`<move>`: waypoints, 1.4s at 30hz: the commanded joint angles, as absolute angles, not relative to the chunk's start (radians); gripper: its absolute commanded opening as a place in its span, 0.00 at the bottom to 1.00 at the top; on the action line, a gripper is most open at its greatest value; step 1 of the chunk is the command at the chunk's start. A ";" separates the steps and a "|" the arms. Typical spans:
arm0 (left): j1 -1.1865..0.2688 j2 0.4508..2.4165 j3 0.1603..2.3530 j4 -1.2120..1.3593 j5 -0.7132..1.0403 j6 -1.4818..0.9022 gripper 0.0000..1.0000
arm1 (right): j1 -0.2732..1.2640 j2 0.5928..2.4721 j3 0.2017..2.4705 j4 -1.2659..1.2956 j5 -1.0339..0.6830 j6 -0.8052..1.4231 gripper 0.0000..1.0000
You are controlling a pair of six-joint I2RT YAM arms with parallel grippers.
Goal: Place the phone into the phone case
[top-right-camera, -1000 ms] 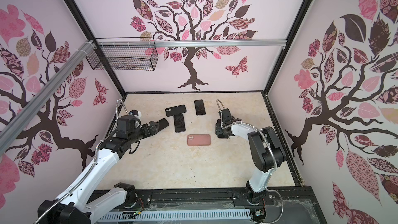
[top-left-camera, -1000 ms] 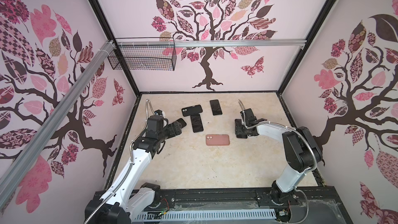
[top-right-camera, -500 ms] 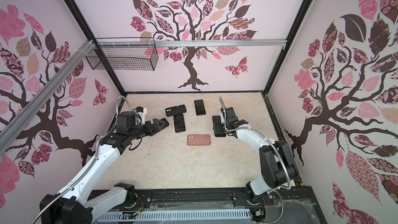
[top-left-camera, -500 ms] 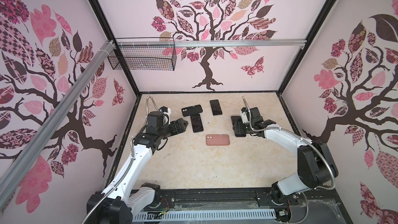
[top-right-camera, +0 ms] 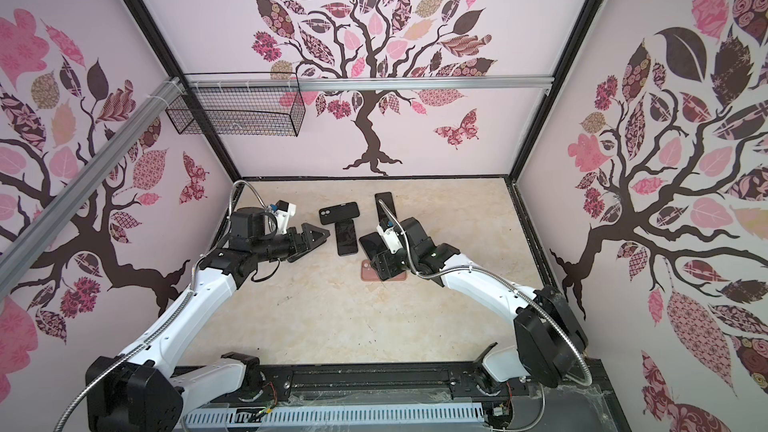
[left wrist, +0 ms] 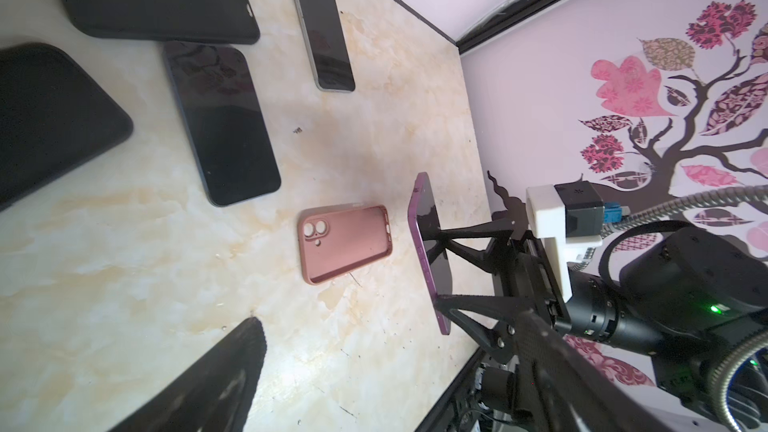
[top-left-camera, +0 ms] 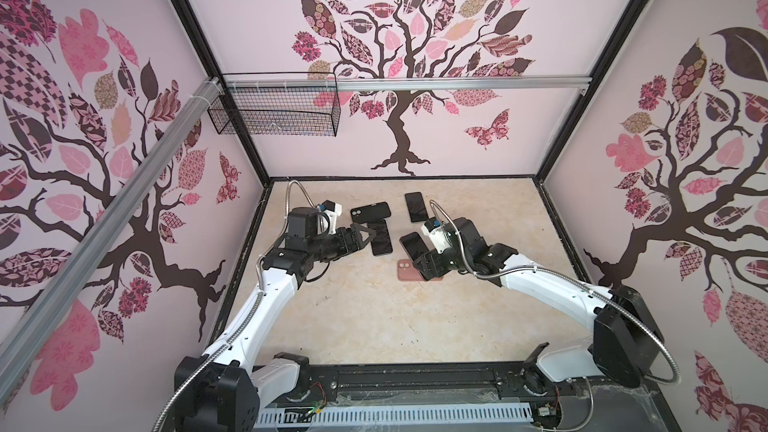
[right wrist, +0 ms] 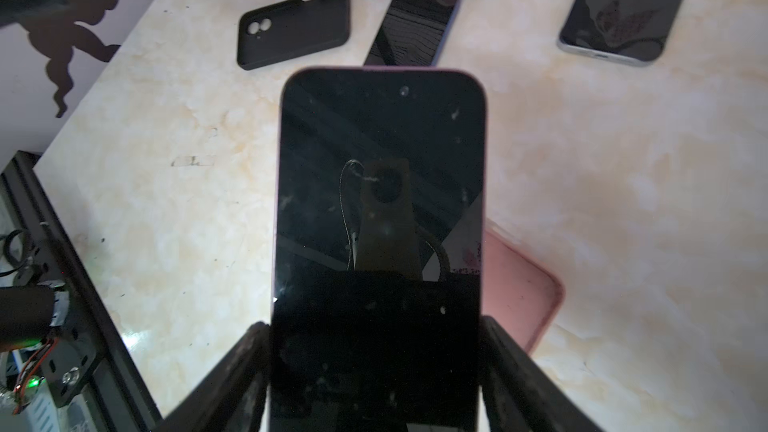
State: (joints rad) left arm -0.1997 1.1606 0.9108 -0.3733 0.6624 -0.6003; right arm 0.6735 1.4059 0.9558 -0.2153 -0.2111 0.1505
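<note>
The phone (right wrist: 380, 201), black-screened with a purple edge, is clamped by its long sides in my right gripper (right wrist: 376, 367). It hangs tilted, screen up, just above the pink phone case (top-left-camera: 404, 271), which lies open side up on the marble floor. The case's right part is mostly hidden under the gripper in both top views (top-right-camera: 367, 275). In the left wrist view the phone (left wrist: 428, 251) hovers edge-on beside the case (left wrist: 345, 243), apart from it. My left gripper (top-left-camera: 365, 238) stands open and empty to the left, by a black phone (top-left-camera: 381, 238).
A black case (top-left-camera: 370, 211) and another dark phone (top-left-camera: 415, 206) lie behind the pink case. A second black case (left wrist: 41, 118) lies close to my left gripper. A wire basket (top-left-camera: 272, 114) hangs on the back left wall rail.
My right gripper has carried the phone leftward and forward from the right side to over the pink case. My left gripper has edged right toward the black phone.
</note>
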 commanded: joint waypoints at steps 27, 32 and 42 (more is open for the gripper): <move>-0.214 1.205 0.852 -0.214 0.976 -0.752 0.64 | 0.854 1.309 1.011 -0.029 -0.262 0.111 0.16; -0.218 1.206 0.841 -0.239 0.989 -0.735 0.50 | 0.858 1.309 1.014 -0.029 -0.243 0.103 0.16; -0.220 1.196 0.819 -0.260 1.012 -0.718 0.38 | 0.860 1.306 1.020 -0.032 -0.235 0.086 0.16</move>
